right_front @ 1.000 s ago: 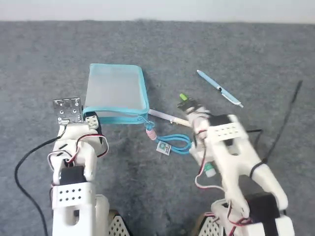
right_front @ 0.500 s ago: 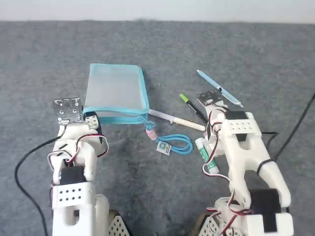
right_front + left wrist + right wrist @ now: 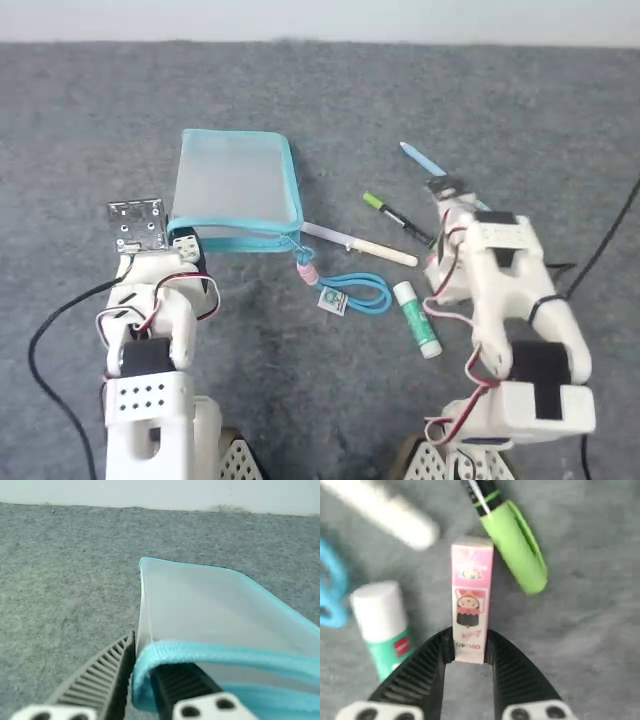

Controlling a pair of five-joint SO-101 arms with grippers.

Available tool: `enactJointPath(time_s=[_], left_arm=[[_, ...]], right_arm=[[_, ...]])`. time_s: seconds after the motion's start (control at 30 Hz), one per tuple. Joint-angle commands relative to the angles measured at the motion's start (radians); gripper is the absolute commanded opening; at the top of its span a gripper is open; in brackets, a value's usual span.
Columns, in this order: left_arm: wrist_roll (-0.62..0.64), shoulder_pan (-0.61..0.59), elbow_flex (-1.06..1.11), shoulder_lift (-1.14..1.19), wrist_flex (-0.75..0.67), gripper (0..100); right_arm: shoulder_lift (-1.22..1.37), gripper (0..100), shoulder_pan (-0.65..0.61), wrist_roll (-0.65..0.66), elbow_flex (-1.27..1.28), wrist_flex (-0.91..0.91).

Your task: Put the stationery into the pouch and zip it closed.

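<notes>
A clear pouch (image 3: pixel 235 185) with a blue zip edge lies flat, its mouth toward the arms. My left gripper (image 3: pixel 142 662) is shut on the pouch's blue rim (image 3: pixel 200 652), at the corner (image 3: pixel 185 245) in the high view. My right gripper (image 3: pixel 470 642) is at the lower end of a small pink eraser box (image 3: pixel 471 615). Around it lie a green-capped marker (image 3: pixel 517 545), a glue stick (image 3: pixel 382 620) and a white pen (image 3: pixel 380 512). From above, the marker (image 3: pixel 395 213), white pen (image 3: pixel 360 243), glue stick (image 3: pixel 417 318) and a blue pen (image 3: pixel 420 160) lie right of the pouch, beside the right arm (image 3: pixel 495 270).
A blue strap (image 3: pixel 358 290) with a small tag (image 3: pixel 333 300) and a pink zip pull (image 3: pixel 307 268) trails from the pouch's corner. Black cables run at the far right (image 3: pixel 600 260) and lower left (image 3: pixel 45 350). Grey carpet covers the table.
The right arm has swung right, away from the pouch mouth and white pen, uncovering the marker and glue stick. The left arm and pouch have stayed still.
</notes>
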Motion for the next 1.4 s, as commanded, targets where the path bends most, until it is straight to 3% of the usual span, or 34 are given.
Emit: enactJointPath(time_s=[0.0, 0.2, 0.43, 0.63, 0.97, 1.37], left_arm=[[0.017, -0.008, -0.059, -0.002, -0.003, 1], [0.015, -0.008, -0.059, -0.002, -0.003, 1], [0.014, -0.008, -0.059, -0.002, -0.005, 1], [0.012, -0.008, -0.059, -0.002, -0.005, 1], [0.012, -0.008, -0.059, -0.002, -0.005, 1], [0.014, -0.008, -0.059, -0.002, -0.003, 1]], right_arm=[[-0.005, 0.7, 0.067, -0.046, -0.147, -0.010], [0.033, 1.6, 0.065, -0.043, -0.279, 0.073], [0.033, 19.6, 0.016, -0.012, -0.301, 0.205], [-0.050, 17.7, -0.079, -0.003, -0.216, 0.220], [-0.475, 17.7, -0.272, 0.014, 0.249, 0.142], [-0.297, 17.1, -0.280, 0.020, 0.322, 0.042]])
